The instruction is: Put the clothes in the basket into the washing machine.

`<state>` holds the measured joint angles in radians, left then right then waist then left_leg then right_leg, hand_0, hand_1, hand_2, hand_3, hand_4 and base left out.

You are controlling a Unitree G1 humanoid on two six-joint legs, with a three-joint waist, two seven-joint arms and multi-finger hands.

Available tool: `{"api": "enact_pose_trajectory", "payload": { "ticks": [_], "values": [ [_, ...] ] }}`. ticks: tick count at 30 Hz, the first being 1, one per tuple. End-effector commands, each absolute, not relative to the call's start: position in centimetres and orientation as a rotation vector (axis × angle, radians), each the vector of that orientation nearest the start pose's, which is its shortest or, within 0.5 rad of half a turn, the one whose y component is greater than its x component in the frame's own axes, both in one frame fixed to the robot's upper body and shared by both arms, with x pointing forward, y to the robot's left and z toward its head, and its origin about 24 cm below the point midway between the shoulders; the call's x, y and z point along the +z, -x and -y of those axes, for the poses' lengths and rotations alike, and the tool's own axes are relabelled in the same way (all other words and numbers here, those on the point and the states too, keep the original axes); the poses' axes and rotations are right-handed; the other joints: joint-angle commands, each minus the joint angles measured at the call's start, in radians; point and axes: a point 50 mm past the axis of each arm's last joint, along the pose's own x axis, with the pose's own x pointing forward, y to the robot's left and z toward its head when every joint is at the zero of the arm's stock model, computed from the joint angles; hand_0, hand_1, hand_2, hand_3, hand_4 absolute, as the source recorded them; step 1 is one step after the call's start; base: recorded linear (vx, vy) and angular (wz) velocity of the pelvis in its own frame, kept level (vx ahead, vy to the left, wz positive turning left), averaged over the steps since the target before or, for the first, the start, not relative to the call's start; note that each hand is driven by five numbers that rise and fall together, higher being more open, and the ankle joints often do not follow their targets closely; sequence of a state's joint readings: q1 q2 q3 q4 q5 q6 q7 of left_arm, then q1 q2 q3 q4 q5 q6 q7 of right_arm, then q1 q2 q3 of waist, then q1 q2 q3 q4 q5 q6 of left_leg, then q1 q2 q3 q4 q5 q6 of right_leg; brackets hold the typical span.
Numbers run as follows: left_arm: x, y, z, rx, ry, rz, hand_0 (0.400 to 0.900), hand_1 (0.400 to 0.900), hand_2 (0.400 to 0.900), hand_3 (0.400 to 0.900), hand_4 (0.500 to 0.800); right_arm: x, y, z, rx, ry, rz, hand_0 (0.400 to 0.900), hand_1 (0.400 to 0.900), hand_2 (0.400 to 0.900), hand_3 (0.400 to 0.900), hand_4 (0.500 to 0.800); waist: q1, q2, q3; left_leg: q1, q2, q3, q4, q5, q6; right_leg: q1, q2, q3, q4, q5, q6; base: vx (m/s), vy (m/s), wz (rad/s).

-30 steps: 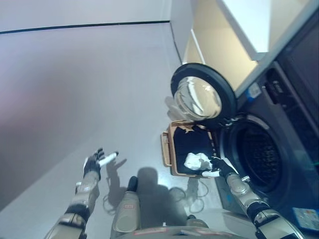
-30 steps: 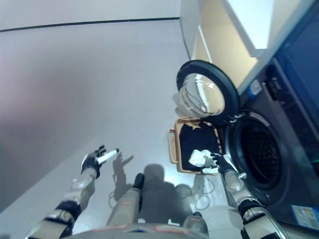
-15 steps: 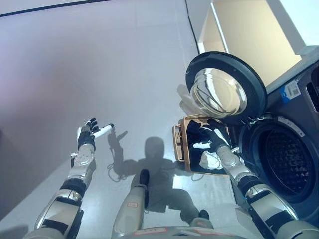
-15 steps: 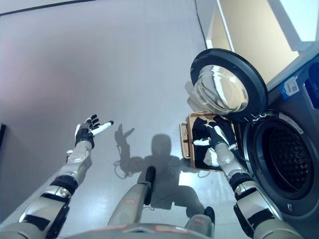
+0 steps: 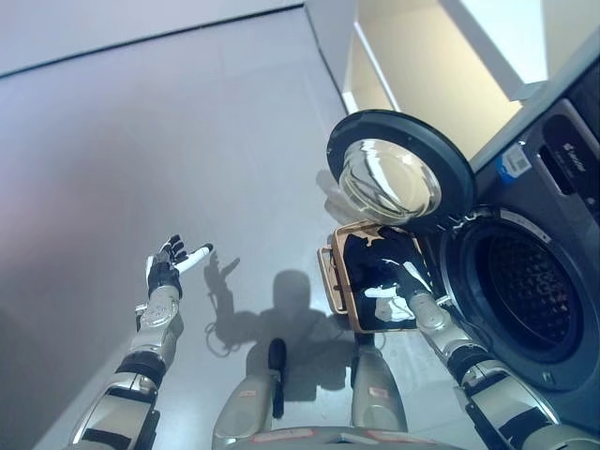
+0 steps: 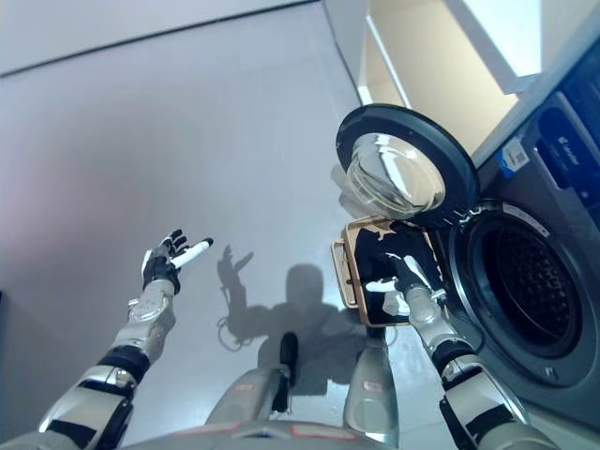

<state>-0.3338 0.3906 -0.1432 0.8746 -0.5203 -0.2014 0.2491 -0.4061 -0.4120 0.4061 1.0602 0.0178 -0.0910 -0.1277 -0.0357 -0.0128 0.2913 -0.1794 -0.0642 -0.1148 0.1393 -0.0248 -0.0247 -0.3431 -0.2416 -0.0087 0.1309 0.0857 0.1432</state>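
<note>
A tan basket (image 5: 326,279) stands on the floor in front of the washing machine (image 5: 553,234). It holds dark clothes (image 5: 364,261) and a small white cloth (image 5: 400,313). My right hand (image 5: 401,280) reaches over the basket with its fingers stretched out above the dark clothes, and the white cloth lies just beside it. The machine's round door (image 5: 398,176) is swung open behind the basket, and the dark drum (image 5: 520,295) is open to the right. My left hand (image 5: 169,271) is open and empty, raised over the floor far to the left.
The open door hangs over the basket's far end. The basket sits close against the machine's front. A pale wall and a white counter (image 5: 487,37) stand behind the machine. Grey floor (image 5: 187,141) spreads to the left.
The view has shifted. My right hand has moved from the basket's near edge by the white cloth to further in, over the dark clothes. My left hand stays raised.
</note>
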Motion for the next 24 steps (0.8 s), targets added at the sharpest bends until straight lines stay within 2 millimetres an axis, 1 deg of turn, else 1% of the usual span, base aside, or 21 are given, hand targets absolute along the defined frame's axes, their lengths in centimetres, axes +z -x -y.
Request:
{"api": "enact_pose_trajectory", "payload": {
  "ticks": [1, 2, 4, 5, 7, 9, 11, 12, 16, 19, 21, 22, 24],
  "values": [
    [2.8, -30.4, -26.8, 0.418, 0.037, -0.06, 0.9, 0.9, 0.9, 0.9, 0.8, -2.0, -30.0, 26.7, -0.1, 0.717, -0.443, 0.9, 0.9, 0.9, 0.9, 0.8, 0.016, 0.005, -0.004, -0.099, 0.007, -0.049, 0.146, -0.095, -0.013, -0.03, 0.002, -0.002, -0.009, 0.063, 0.021, 0.06, -0.181, 0.54],
    [3.0, -30.3, -26.3, 0.406, 0.043, -0.045, 0.9, 0.9, 0.9, 0.9, 0.8, -1.9, -29.9, 27.3, -0.119, 0.746, -0.451, 0.9, 0.9, 0.9, 0.9, 0.8, 0.016, 0.014, -0.006, -0.105, 0.02, -0.055, 0.116, -0.078, -0.023, -0.038, 0.001, -0.021, -0.011, 0.061, 0.019, 0.05, -0.164, 0.59],
    [4.2, -30.8, -25.3, 0.371, 0.062, 0.015, 0.9, 0.9, 0.9, 0.9, 0.8, -1.0, -30.3, 28.3, -0.173, 0.786, -0.434, 0.9, 0.9, 0.9, 0.9, 0.8, 0.016, 0.031, 0.01, -0.154, 0.034, -0.058, 0.088, -0.044, -0.038, -0.076, -0.001, -0.045, -0.015, 0.067, 0.018, -0.07, -0.141, 0.57],
    [4.5, -30.9, -24.9, 0.359, 0.071, 0.033, 0.9, 0.9, 0.9, 0.9, 0.8, -0.6, -30.5, 28.9, -0.198, 0.807, -0.44, 0.9, 0.9, 0.9, 0.9, 0.8, 0.021, 0.04, 0.008, -0.175, 0.041, -0.057, 0.07, -0.03, -0.044, -0.097, -0.009, -0.066, -0.016, 0.065, 0.018, -0.07, -0.096, 0.34],
    [4.5, -31.4, -24.3, 0.343, 0.078, 0.027, 0.9, 0.9, 0.9, 0.9, 0.8, 0.1, -30.8, 29.9, -0.239, 0.881, -0.451, 0.9, 0.9, 0.9, 0.9, 0.8, 0.028, 0.054, 0.013, -0.204, 0.054, -0.043, 0.039, -0.005, -0.053, -0.118, -0.017, -0.084, -0.023, 0.069, 0.02, -0.03, -0.065, 0.2],
    [5.1, -32.0, -23.3, 0.316, 0.095, 0.051, 0.9, 0.9, 0.9, 0.9, 0.8, 0.7, -31.2, 30.5, -0.268, 0.941, -0.455, 0.9, 0.9, 0.9, 0.9, 0.8, 0.033, 0.071, 0.026, -0.23, 0.063, -0.031, 0.026, 0.012, -0.063, -0.149, -0.024, -0.096, -0.012, 0.067, 0.023, -0.04, -0.023, 0.06],
    [6.0, -32.6, -22.8, 0.306, 0.094, 0.078, 0.9, 0.9, 0.9, 0.9, 0.8, 1.7, -31.7, 30.8, -0.288, 0.996, -0.436, 0.9, 0.9, 0.9, 0.9, 0.8, 0.033, 0.082, 0.044, -0.257, 0.063, -0.018, 0.03, 0.015, -0.066, -0.195, -0.033, -0.093, 0.017, 0.066, 0.024, -0.05, -0.005, 0.02],
    [6.4, -32.7, -22.7, 0.303, 0.101, 0.095, 0.9, 0.9, 0.9, 0.9, 0.8, 2.3, -31.8, 31.4, -0.313, 1.019, -0.433, 0.9, 0.9, 0.9, 0.9, 0.8, 0.035, 0.089, 0.049, -0.278, 0.059, -0.011, 0.036, 0.016, -0.069, -0.216, -0.041, -0.094, 0.032, 0.066, 0.026, -0.06, 0.011, -0.01],
    [7.3, -32.8, -21.9, 0.272, 0.133, 0.138, 0.9, 0.9, 0.9, 0.9, 0.8, 3.6, -32.0, 33.0, -0.379, 1.063, -0.449, 0.9, 0.9, 0.9, 0.9, 0.8, 0.051, 0.112, 0.066, -0.317, 0.053, 0.006, 0.039, 0.016, -0.065, -0.268, -0.062, -0.1, 0.055, 0.068, 0.033, -0.02, 0.009, -0.07],
    [7.7, -32.9, -21.2, 0.253, 0.152, 0.158, 0.9, 0.9, 0.9, 0.9, 0.8, 4.3, -31.6, 34.3, -0.428, 1.094, -0.463, 0.9, 0.9, 0.9, 0.9, 0.8, 0.06, 0.126, 0.083, -0.342, 0.05, 0.01, 0.051, 0.009, -0.062, -0.306, -0.069, -0.094, 0.078, 0.065, 0.037, -0.02, -0.002, -0.07],
    [8.2, -32.9, -21.1, 0.251, 0.163, 0.179, 0.9, 0.9, 0.9, 0.9, 0.8, 5.0, -31.8, 34.7, -0.441, 1.116, -0.453, 0.9, 0.9, 0.9, 0.9, 0.8, 0.062, 0.13, 0.097, -0.363, 0.044, 0.014, 0.066, 0.004, -0.06, -0.334, -0.074, -0.089, 0.1, 0.061, 0.038, -0.03, 0.003, -0.08],
    [8.3, -32.9, -20.9, 0.246, 0.167, 0.182, 0.9, 0.9, 0.9, 0.9, 0.8, 5.2, -31.5, 35.4, -0.46, 1.119, -0.467, 0.9, 0.9, 0.9, 0.9, 0.8, 0.063, 0.136, 0.102, -0.373, 0.041, 0.016, 0.073, -0.001, -0.058, -0.344, -0.077, -0.085, 0.107, 0.06, 0.04, -0.03, 0.009, -0.06],
    [8.7, -32.9, -20.9, 0.247, 0.177, 0.197, 0.9, 0.9, 0.9, 0.9, 0.8, 5.8, -31.5, 35.9, -0.477, 1.121, -0.462, 0.9, 0.9, 0.9, 0.9, 0.8, 0.062, 0.142, 0.115, -0.392, 0.039, 0.02, 0.09, -0.006, -0.056, -0.363, -0.083, -0.08, 0.123, 0.058, 0.04, -0.01, 0.005, -0.02]
  ]
}}
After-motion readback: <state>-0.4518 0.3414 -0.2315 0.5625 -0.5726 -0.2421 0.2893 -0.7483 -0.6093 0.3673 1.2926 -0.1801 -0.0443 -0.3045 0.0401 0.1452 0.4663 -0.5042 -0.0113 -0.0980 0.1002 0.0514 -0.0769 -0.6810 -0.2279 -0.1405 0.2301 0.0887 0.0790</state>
